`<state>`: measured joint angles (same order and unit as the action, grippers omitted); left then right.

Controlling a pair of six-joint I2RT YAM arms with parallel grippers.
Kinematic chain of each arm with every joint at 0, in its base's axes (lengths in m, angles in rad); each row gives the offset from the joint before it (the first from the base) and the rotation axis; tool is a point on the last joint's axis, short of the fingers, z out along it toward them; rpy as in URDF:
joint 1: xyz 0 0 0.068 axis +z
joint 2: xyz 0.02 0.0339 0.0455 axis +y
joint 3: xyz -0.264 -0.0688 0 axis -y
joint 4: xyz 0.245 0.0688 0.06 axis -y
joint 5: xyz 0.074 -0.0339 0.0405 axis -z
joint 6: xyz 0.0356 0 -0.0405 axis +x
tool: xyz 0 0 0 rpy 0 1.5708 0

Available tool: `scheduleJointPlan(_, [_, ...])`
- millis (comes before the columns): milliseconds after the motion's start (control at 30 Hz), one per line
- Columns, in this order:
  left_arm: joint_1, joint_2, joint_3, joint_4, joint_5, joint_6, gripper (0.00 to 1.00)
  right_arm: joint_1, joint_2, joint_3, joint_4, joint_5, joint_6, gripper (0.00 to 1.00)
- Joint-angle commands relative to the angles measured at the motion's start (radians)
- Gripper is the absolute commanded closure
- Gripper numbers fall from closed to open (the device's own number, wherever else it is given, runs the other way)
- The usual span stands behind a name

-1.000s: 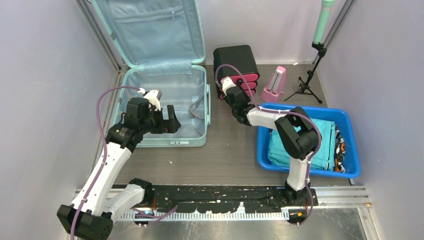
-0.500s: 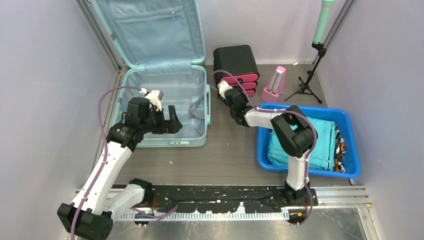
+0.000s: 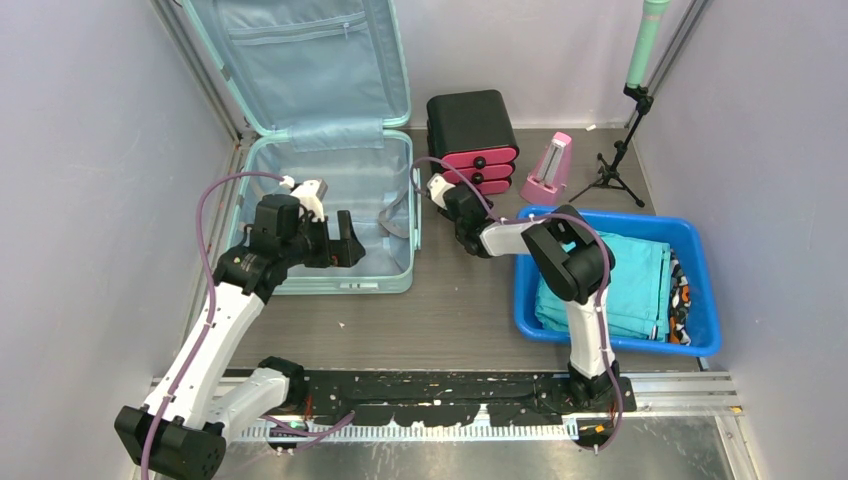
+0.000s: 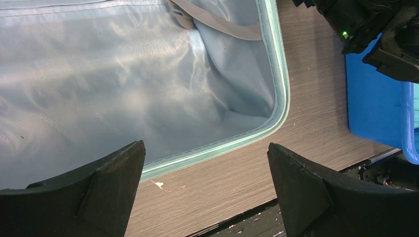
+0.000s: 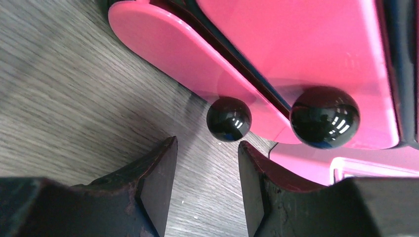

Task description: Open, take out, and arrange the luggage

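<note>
The luggage (image 3: 330,190) lies open at the back left. Its pale mint lid (image 3: 300,60) leans on the back wall, and its blue-lined base (image 4: 123,89) holds only a grey strap (image 4: 217,29). My left gripper (image 3: 345,242) hangs open over the base's near right corner, and in the left wrist view nothing is between its fingertips (image 4: 205,148). My right gripper (image 3: 447,192) is low on the table in front of the black drawer box (image 3: 470,120). Its jaws (image 5: 207,148) stand apart and empty, just short of a black knob (image 5: 229,118) on a pink drawer (image 5: 296,44).
A blue tub (image 3: 525,300) with folded teal cloth (image 3: 640,280) stands at the right, next to the right arm. A pink wedge-shaped object (image 3: 548,170) and a small tripod stand (image 3: 615,160) are behind it. The mint rim (image 4: 281,98) borders wood-grain table.
My right gripper has moved down and turned at the front of the drawer box. The left arm has not moved.
</note>
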<state>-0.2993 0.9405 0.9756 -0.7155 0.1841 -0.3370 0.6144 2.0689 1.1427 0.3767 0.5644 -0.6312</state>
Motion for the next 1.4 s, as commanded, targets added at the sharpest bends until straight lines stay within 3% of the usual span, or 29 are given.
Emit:
scheduleJointPlan(0, [-0.003, -0.002, -0.006, 0.034, 0.014, -0.002, 0.02, 0.005, 0.027, 0.055, 0.089, 0.016, -0.033, 0.46])
scheduleJointPlan(533, [-0.003, 0.001, -0.007, 0.037, 0.02, 0.005, 0.02, 0.002, 0.1, 0.118, 0.149, 0.059, -0.079, 0.47])
scheduleJointPlan(600, [-0.003, 0.002, -0.008, 0.039, 0.021, 0.006, 0.02, 0.003, 0.095, 0.115, 0.142, 0.055, -0.078, 0.5])
scheduleJointPlan(800, [-0.003, -0.01, -0.01, 0.039, 0.004, 0.016, 0.02, 0.017, 0.045, 0.032, 0.203, 0.073, -0.048, 0.76])
scheduleJointPlan(1367, [-0.003, -0.014, -0.001, 0.013, -0.087, 0.021, 0.02, 0.166, -0.138, -0.241, 0.279, 0.198, 0.087, 0.8])
